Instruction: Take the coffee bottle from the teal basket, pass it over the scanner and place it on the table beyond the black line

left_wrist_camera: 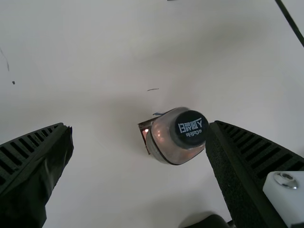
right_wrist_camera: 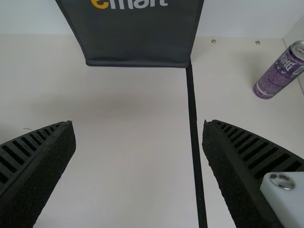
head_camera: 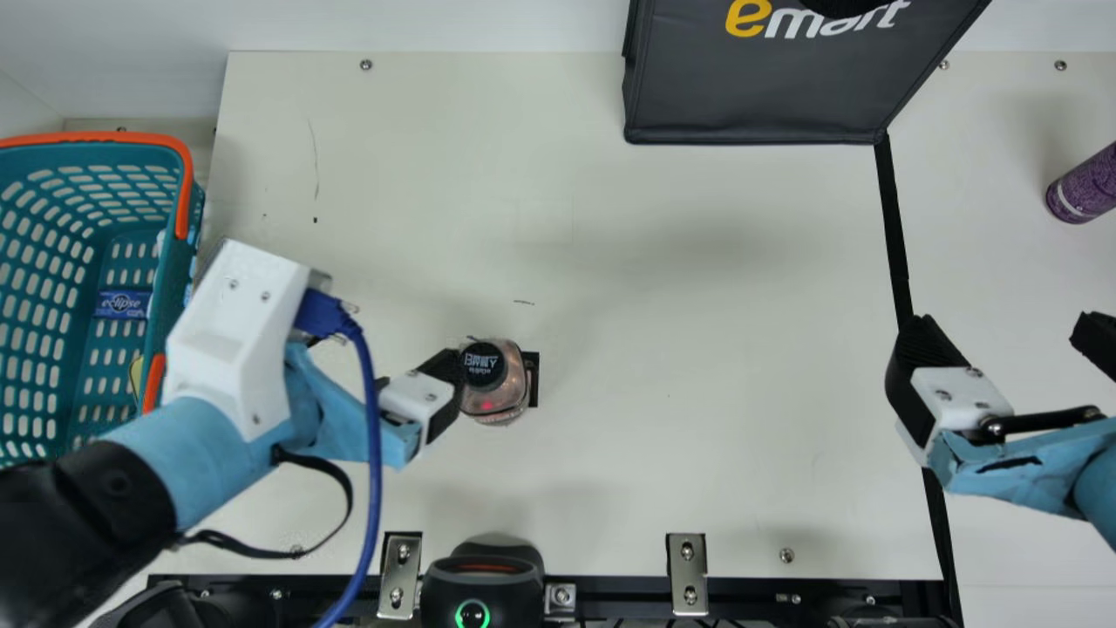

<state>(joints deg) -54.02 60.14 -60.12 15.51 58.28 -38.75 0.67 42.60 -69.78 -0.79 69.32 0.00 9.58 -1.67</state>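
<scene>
- The coffee bottle [head_camera: 493,384] is standing cap up on the tabletop [head_camera: 697,349], well short of the black line [head_camera: 894,235], with a red light spot glowing on its side.
- It is partly covering a small black mark [head_camera: 533,392].
- The left end effector [head_camera: 427,392] is hanging with its fingers spread wide, gripping nothing; one finger [left_wrist_camera: 237,161] is sitting right by the bottle in view, though whether they are touching I cannot tell.
- The right end effector [head_camera: 1007,344] is hovering by the black line, also wide open and holding nothing.
- The scanner [head_camera: 482,580] is sitting at the near edge, its green ring glowing.
- At the left, the teal basket [head_camera: 105,228] is holding a blue pack [head_camera: 123,303].
- A dark bag [head_camera: 750,96] is standing at the far edge; a purple can [head_camera: 1085,187] is standing beyond the line.
</scene>
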